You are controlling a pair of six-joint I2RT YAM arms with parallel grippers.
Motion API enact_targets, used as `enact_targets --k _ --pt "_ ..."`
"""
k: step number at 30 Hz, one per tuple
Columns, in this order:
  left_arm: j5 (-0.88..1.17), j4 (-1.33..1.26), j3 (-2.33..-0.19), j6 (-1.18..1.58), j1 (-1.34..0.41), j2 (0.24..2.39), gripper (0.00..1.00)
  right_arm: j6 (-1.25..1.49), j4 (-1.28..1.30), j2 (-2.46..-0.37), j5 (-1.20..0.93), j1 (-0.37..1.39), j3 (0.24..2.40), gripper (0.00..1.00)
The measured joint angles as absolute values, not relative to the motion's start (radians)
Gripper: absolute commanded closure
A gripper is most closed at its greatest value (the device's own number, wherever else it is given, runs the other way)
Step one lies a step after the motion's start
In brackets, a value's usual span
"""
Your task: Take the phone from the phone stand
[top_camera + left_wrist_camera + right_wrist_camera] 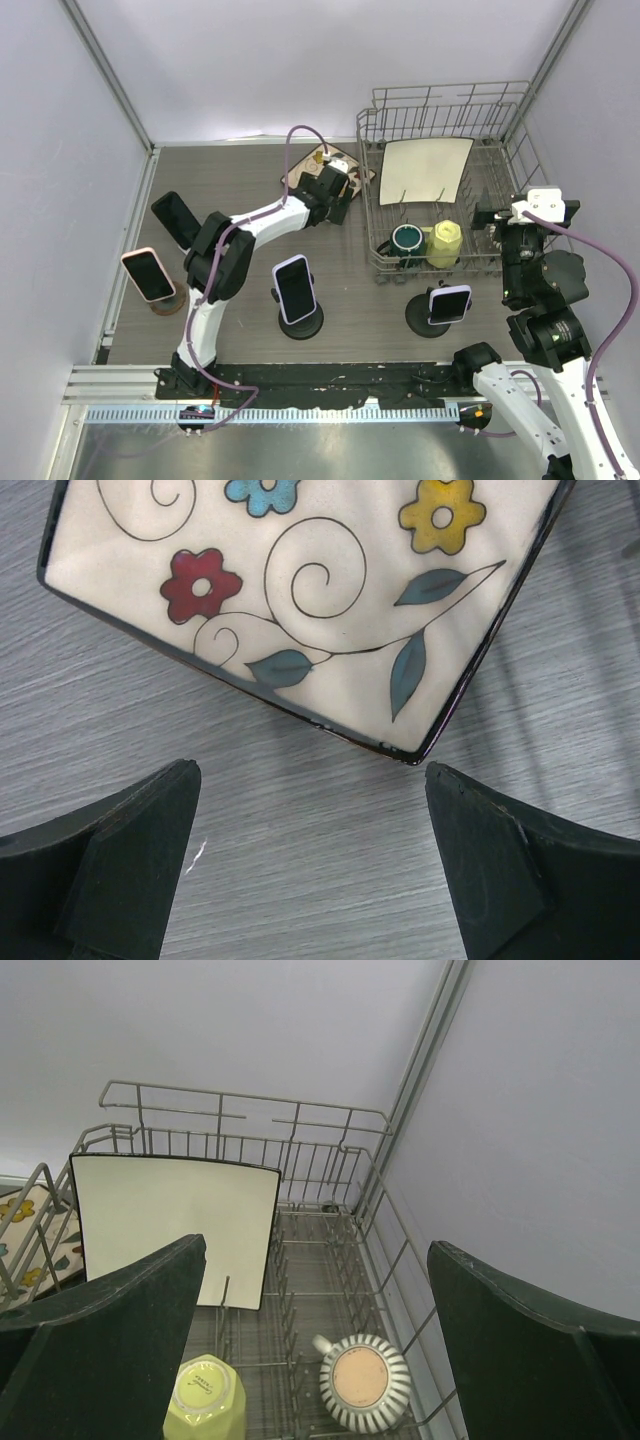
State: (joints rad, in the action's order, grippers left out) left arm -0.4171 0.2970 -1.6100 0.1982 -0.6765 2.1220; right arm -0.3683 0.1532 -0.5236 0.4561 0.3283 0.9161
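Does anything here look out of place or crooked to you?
Mildly: the right-hand phone leans back less on its stand than the centre phone. A floral plate lies on the table, outside the dish rack.

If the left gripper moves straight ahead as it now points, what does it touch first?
Probably the grey wood-grain table, just short of the square flowered ceramic plate; depth is unclear.

The right gripper (315, 1250) holds its two dark fingers wide apart above a grey wire dish rack (340, 1160). Inside, a square cream plate with a dark rim (170, 1220) stands upright at the left, while a yellow-green cup (205, 1395) and a striped round mug (362, 1380) sit side by side on the rack floor
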Motion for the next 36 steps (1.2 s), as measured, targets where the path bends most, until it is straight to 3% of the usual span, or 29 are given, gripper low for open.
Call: enact_targets --k 23,36 --pt "-0.511 0.383 -1.771 0.186 -0.685 2.276 0.0 -0.387 0.159 -0.524 0.456 0.328 0.916 0.02" --pt "-0.535 0.44 -1.806 0.247 -0.509 2.276 0.0 -0.387 0.16 -0.524 0.451 0.328 0.916 0.02"
